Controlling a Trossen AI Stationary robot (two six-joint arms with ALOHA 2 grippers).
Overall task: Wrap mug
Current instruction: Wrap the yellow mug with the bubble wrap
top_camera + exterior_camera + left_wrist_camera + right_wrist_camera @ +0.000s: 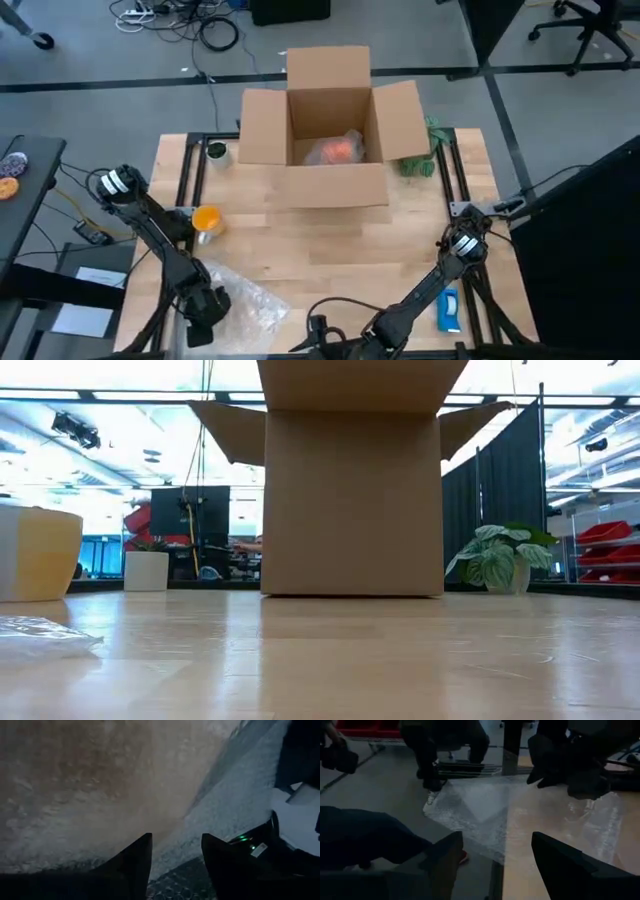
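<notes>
A red-orange thing point(340, 151) lies on the floor of the open cardboard box point(330, 110) at the table's far middle, with clear bubble wrap around it. A loose sheet of bubble wrap point(250, 300) lies flat at the near left. My left gripper point(205, 318) stands open at that sheet's near-left edge; in its wrist view the open fingers point(175, 842) frame the sheet point(220, 805). My right gripper point(322, 332) is open at the table's near edge, right of the sheet, and holds nothing point(495, 837). From table height only the box's outer wall point(352, 490) shows, hiding the wrapped thing.
The yellow-orange mug point(206, 222) stands at the left, between the box and the loose sheet. A blue-and-white flat object point(448, 310) lies near right. A small green plant point(420, 160) stands right of the box, a small dark round thing point(216, 152) left of it.
</notes>
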